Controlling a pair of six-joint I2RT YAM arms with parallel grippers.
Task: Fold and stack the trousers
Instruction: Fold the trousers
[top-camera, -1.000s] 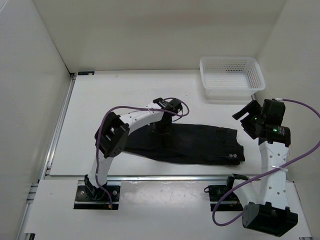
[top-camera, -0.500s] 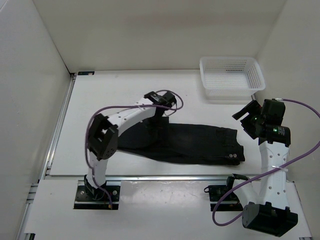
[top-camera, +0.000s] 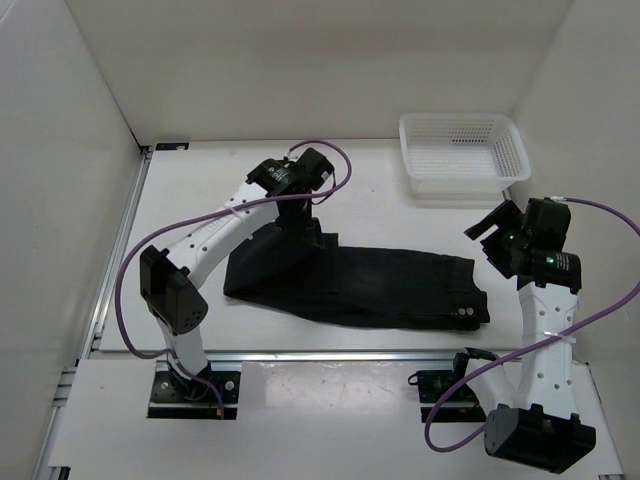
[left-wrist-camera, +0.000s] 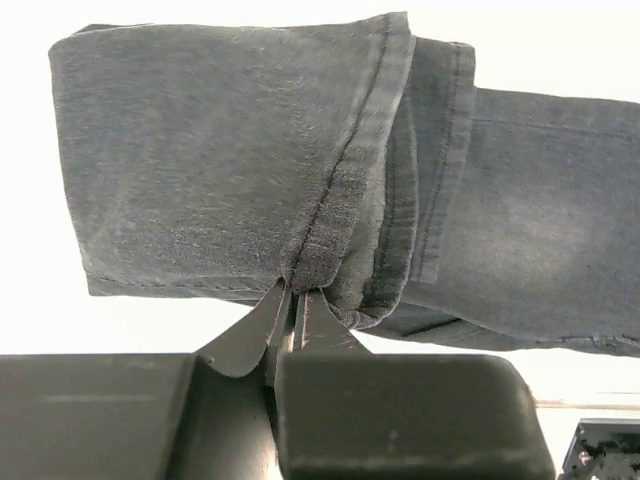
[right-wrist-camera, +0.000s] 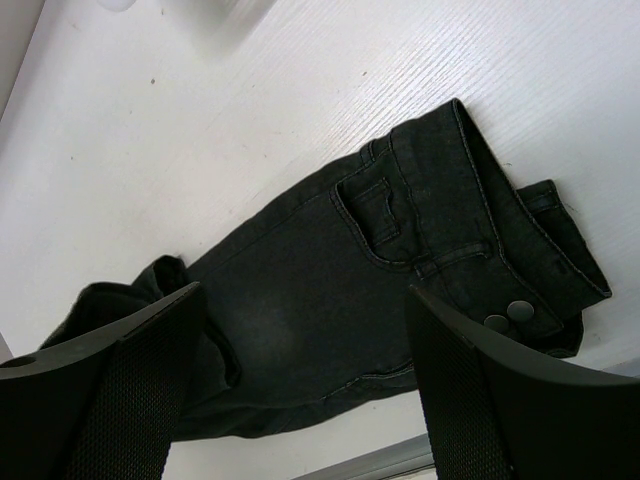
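The black trousers (top-camera: 400, 285) lie lengthwise across the table, waistband and buttons (top-camera: 467, 313) at the right end. My left gripper (top-camera: 303, 226) is over their left part, shut on a bunched hem of the leg. In the left wrist view the fingertips (left-wrist-camera: 293, 300) pinch that folded hem, and the trousers (left-wrist-camera: 230, 150) spread beyond them. My right gripper (top-camera: 492, 238) hovers open above the waistband end, apart from the cloth. The right wrist view shows the gripper (right-wrist-camera: 305, 295) wide open over the trousers (right-wrist-camera: 420, 210), with the buttons (right-wrist-camera: 508, 315) at the right.
A white mesh basket (top-camera: 463, 155) stands at the back right of the table. White walls close in the left, back and right sides. A metal rail (top-camera: 330, 355) runs along the near edge by the arm bases.
My left gripper has shut on the trouser leg and moved back and to the left, lifting the cloth with it. The right arm has not moved.
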